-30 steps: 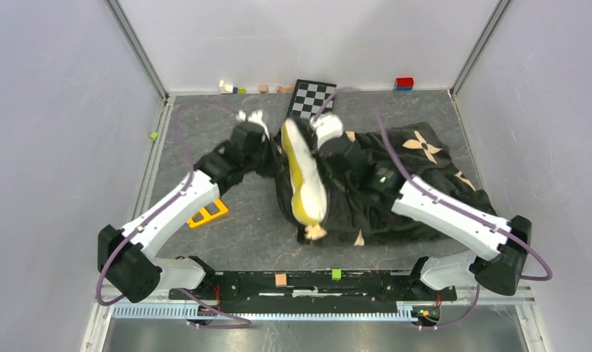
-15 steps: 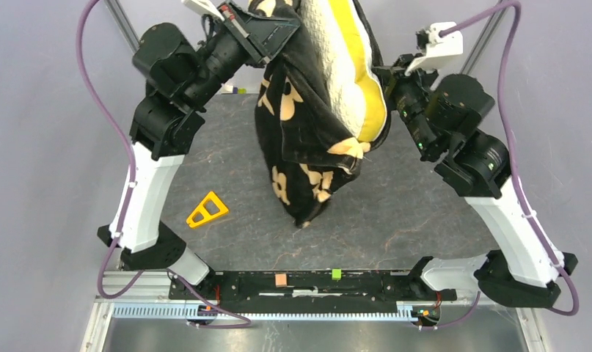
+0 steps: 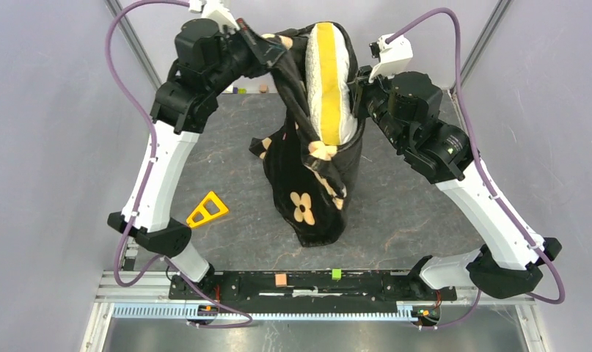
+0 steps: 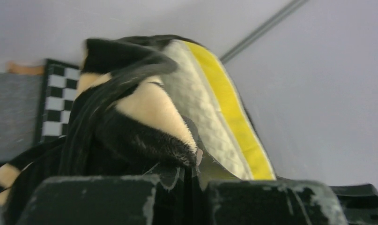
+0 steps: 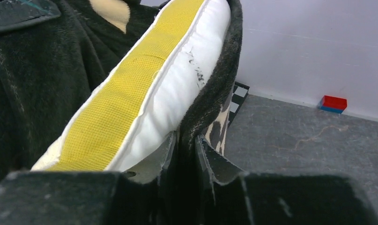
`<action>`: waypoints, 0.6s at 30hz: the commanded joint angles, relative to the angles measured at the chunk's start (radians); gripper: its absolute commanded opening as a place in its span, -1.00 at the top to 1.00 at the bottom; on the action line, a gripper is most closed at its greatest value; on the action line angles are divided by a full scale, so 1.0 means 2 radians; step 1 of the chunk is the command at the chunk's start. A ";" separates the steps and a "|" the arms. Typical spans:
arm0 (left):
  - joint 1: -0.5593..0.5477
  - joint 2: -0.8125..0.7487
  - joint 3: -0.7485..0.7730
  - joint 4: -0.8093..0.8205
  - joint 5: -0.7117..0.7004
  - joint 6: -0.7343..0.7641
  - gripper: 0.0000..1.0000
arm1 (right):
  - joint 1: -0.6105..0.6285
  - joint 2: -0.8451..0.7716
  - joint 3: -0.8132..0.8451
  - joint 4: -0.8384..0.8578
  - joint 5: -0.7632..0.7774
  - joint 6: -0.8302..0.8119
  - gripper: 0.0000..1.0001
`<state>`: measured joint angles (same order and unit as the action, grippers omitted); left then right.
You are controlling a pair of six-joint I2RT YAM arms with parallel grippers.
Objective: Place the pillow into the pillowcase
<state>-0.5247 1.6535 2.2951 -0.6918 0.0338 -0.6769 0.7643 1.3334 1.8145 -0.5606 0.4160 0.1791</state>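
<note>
The black pillowcase (image 3: 315,198) with tan flowers hangs high above the table, its open mouth up and its bottom end near the table. The cream pillow (image 3: 329,81) with a yellow band stands upright in the mouth, its top half showing. My left gripper (image 3: 257,45) is shut on the case's left rim (image 4: 144,150). My right gripper (image 3: 360,82) is slightly open at the case's right rim (image 5: 210,93). The pillow's yellow band shows in the left wrist view (image 4: 224,98) and the right wrist view (image 5: 126,89).
A yellow triangle piece (image 3: 207,210) lies on the grey mat at the left. A checkered board (image 5: 238,93) and a red-blue block (image 5: 333,103) sit by the back wall. Small blocks (image 3: 263,88) lie along the back edge. White walls close in on three sides.
Both arms rose much higher, lifting the case by its rim. The pillow now stands more upright and sits deeper in the hanging case.
</note>
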 commanded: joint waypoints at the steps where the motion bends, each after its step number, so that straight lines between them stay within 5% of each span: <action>1: 0.044 -0.073 -0.038 0.016 -0.034 -0.018 0.95 | -0.005 -0.014 -0.004 0.018 -0.056 0.025 0.39; 8: 0.071 -0.132 -0.144 0.046 -0.019 -0.023 0.95 | -0.015 0.009 -0.003 0.002 -0.111 0.050 0.13; 14: 0.074 -0.130 -0.150 0.047 0.002 -0.023 0.95 | -0.016 -0.002 0.002 0.013 -0.122 0.070 -0.17; 18: 0.074 -0.131 -0.160 0.056 0.006 -0.025 0.95 | -0.017 -0.017 0.002 0.034 -0.134 0.085 -0.19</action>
<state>-0.3855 1.4029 1.9854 -0.6697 0.0322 -0.6926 0.7349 1.3396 1.8042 -0.5503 0.1894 0.3050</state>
